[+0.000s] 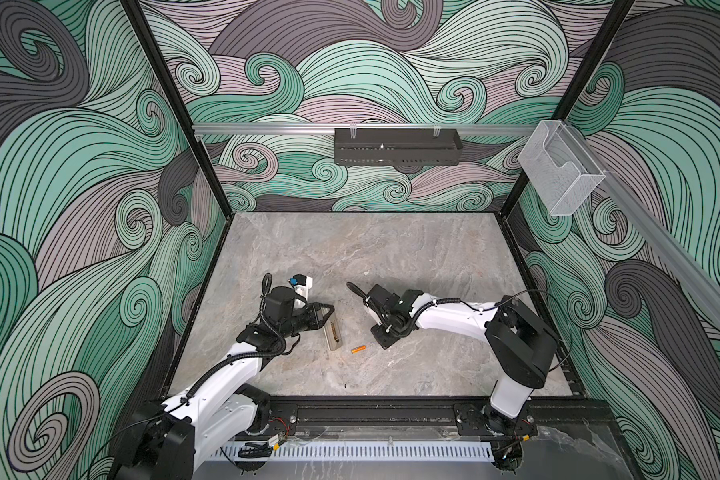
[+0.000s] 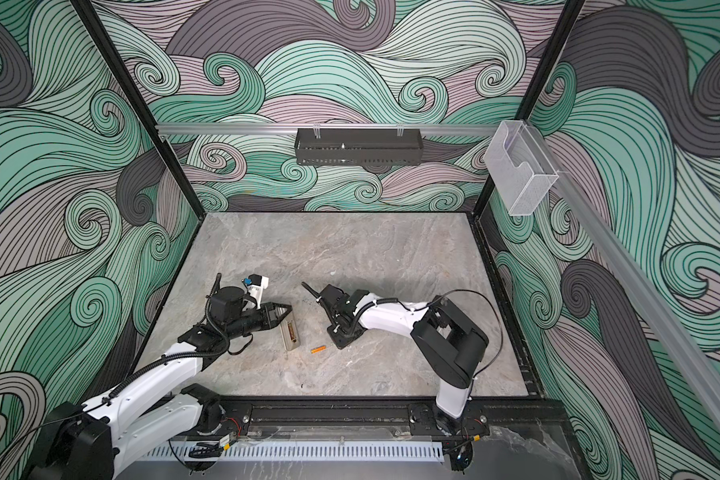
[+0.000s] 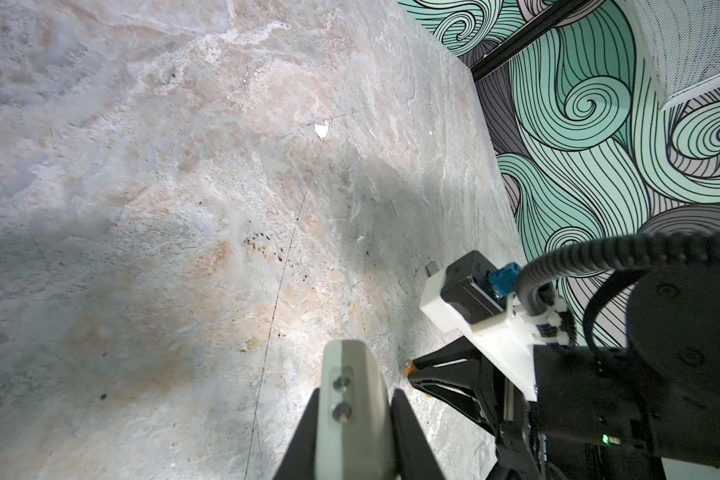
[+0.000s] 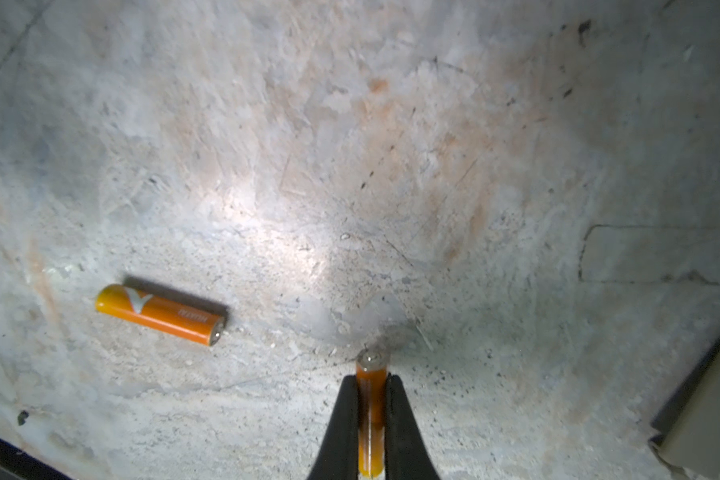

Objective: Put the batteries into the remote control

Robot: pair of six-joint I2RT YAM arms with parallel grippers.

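Observation:
My left gripper (image 1: 327, 313) is shut on the remote control (image 1: 332, 332), a slim pale bar held with its open back up, left of the table's middle. In the left wrist view the remote control (image 3: 350, 415) sits between the two black fingers (image 3: 304, 436). My right gripper (image 4: 371, 378) is shut on one orange battery (image 4: 371, 411), whose silvery end points down at the table. It stands a little right of the remote in both top views, right gripper (image 2: 339, 336). The other battery (image 1: 358, 349) lies flat on the table between the two grippers.
The grey marble table (image 1: 391, 249) is walled on three sides by patterned panels. A black tray (image 1: 395, 151) hangs on the back rail and a white wire-mesh basket (image 1: 558, 174) at the right. A white scrap (image 1: 366, 273) lies mid-table. A black rail (image 1: 371, 411) runs along the front.

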